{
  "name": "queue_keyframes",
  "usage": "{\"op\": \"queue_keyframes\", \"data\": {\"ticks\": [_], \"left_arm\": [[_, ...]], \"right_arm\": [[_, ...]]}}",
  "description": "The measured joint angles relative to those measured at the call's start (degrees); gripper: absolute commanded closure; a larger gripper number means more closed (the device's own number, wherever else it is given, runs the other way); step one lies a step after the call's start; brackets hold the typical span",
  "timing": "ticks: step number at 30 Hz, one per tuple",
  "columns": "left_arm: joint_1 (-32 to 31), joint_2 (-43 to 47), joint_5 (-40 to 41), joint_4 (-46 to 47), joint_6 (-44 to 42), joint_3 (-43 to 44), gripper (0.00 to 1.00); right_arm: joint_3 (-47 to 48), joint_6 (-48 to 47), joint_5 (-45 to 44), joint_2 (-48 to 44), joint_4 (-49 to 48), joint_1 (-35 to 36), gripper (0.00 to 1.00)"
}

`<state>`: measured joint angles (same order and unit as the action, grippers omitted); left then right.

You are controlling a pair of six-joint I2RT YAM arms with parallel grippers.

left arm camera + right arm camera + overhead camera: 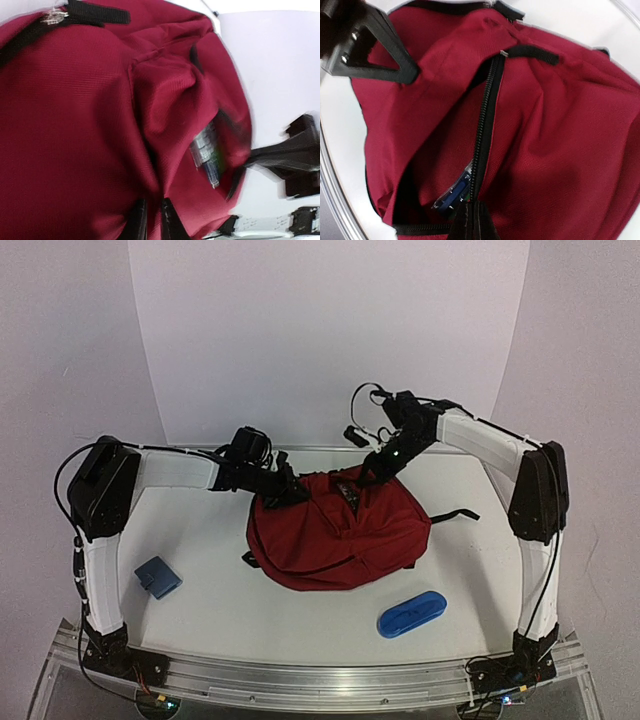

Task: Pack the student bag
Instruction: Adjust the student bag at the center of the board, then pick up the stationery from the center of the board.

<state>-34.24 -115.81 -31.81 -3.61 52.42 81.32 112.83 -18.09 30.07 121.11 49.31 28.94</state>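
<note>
The student bag (340, 535) lies in the middle of the white worktop (230, 610), a slumped dark red backpack with a black strap trailing off its right side. Both arms meet at its far edge. The left fingers (170, 222) sit at the bag's upper left corner in the overhead view. From the left wrist they stand a narrow slit apart with red cloth showing in the gap — whether they pinch it I cannot tell. The right fingers (474, 225) are pressed together at the lower end of the black zip (487, 115), at the bag's top middle overhead; whether a zip pull is caught between them is hidden. The zip stands open, and inside lie a dark blue item (452, 192) and, seen from the left wrist, a clear packet (205, 150) of what look like pens. Toward the bottom of the overhead view, a blue oblong case (411, 613) lies to the lower right of the bag, and a small blue squarish pouch (158, 576) sits well off to its lower left.
</note>
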Motion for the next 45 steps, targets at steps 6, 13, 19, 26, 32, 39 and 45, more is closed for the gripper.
{"op": "queue_keyframes", "data": {"ticks": [6, 13, 19, 26, 32, 39, 45], "left_arm": [[0.03, 5.38, 4.79, -12.17, -7.84, -0.26, 0.22], [-8.8, 17.45, 8.66, -25.15, -16.43, 0.07, 0.18], [-14.18, 24.42, 8.33, -26.74, -15.91, -5.77, 0.1], [-12.89, 24.22, 9.59, -26.28, -12.41, -8.33, 0.07], [-12.93, 22.24, 9.59, -24.1, -9.87, -8.32, 0.07], [-12.96, 20.76, 9.55, -22.94, -7.54, -7.96, 0.06], [-12.96, 20.57, 10.17, -22.82, -5.94, -7.48, 0.05]], "right_arm": [[4.88, 1.16, 1.11, 0.3, 1.23, -1.28, 0.69], [-3.32, -0.88, 1.23, -4.89, 3.08, -4.45, 0.12], [-16.08, -17.54, 2.12, -20.11, 10.08, -7.19, 0.02], [-36.8, -45.68, 2.1, -40.9, 20.15, -6.61, 0.02], [-48.51, -57.63, 0.44, -41.14, 18.47, -5.92, 0.02], [-55.59, -60.63, -1.34, -38.68, 10.06, -3.22, 0.02], [-60.95, -59.56, -3.32, -37.05, 2.27, 0.43, 0.04]]}}
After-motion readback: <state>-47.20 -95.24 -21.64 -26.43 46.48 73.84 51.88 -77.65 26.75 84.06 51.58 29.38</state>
